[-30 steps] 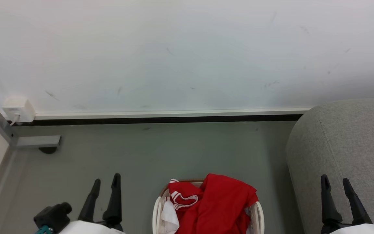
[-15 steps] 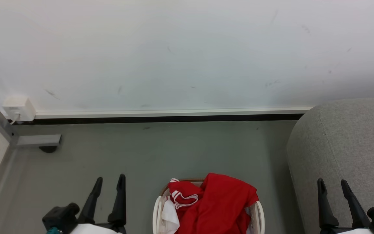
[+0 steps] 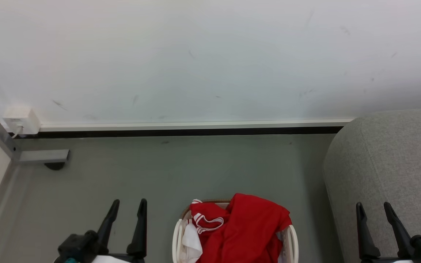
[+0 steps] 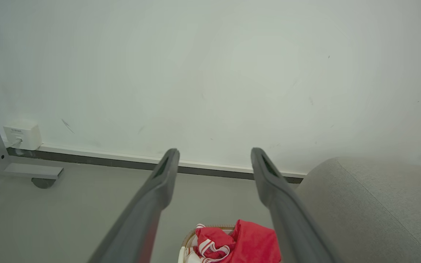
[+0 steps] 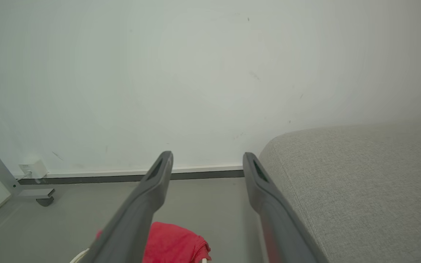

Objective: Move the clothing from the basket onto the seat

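Fingers on both arms are spread apart and hold nothing. The left fingers (image 3: 139, 230) rise from the lower left of the head view and the right fingers (image 3: 364, 233) from the lower right, tips pointing up the frame. Each wrist view shows a wide gap with wall, floor and some of the clothing behind it, for the left fingers (image 4: 159, 190) and the right fingers (image 5: 152, 190) alike.

The clothing (image 3: 247, 226), bright red with white striped trim, is heaped in the basket (image 3: 176, 239) at the bottom centre of the head view, between the two pairs of fingers and apart from both. It mounds above the rim and hangs over the far right edge. A white cloth (image 3: 190, 244) is tucked against the basket's left wall, touching the red fabric. The left wrist view shows the clothing (image 4: 254, 244) at its bottom edge between the fingers. In the right wrist view, the clothing (image 5: 174, 241) sits low and left of centre.

The seat (image 3: 397, 157), light grey and rounded, fills the right side of the head view, near the basket; the right fingers show in front of it. It also takes up the lower right of the left wrist view (image 4: 371, 204) and the right wrist view (image 5: 360, 182).

The basket stands on a grey floor (image 3: 181, 171). Beyond it a pale skirting strip (image 3: 196, 127) runs along a white, scuffed wall (image 3: 210, 54). At the left edge, a small white wall box (image 3: 20, 120) sits just above a grey metal frame foot (image 3: 42, 156).
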Available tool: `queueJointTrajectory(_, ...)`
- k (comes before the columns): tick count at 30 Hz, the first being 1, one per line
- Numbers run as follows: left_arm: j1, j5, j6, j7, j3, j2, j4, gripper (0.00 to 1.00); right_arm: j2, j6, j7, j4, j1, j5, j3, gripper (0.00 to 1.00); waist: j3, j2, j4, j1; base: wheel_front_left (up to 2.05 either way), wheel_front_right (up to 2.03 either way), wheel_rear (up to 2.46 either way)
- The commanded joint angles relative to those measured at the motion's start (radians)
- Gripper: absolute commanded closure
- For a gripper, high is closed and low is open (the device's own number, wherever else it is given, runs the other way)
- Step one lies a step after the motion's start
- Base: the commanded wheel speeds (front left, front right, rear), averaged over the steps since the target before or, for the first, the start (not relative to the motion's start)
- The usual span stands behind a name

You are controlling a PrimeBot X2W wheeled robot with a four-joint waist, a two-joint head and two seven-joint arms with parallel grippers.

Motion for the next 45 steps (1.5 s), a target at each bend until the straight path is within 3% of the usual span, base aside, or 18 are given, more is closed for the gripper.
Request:
queueJointTrajectory(1, 0.005, 0.031, -0.003, -0.011, 0.0, 0.009, -0.004, 0.0, -0.009, -0.002, -0.009, -0.003, 0.009, -0.022, -0.004, 0.0, 0.0, 0.0, 0.0, 0.0, 0.0, 0.0, 0.0)
queueJointTrajectory(23, 0.014, 0.186, -0.005, -0.051, -0.02, 0.009, -0.005, 0.0, -0.01, -0.002, -0.05, -0.007, 0.015, -0.151, -0.009, 0.0, 0.009, 0.0, 0.005, 0.0, 0.0, 0.0, 0.0)
queueJointTrajectory(45, 0.009, 0.17, -0.019, -0.049, -0.017, 0.009, 0.011, 0.0, -0.009, -0.002, -0.047, 0.004, 0.002, -0.095, -0.011, 0.0, 0.023, 0.0, -0.012, 0.0, 0.0, 0.0, 0.0)
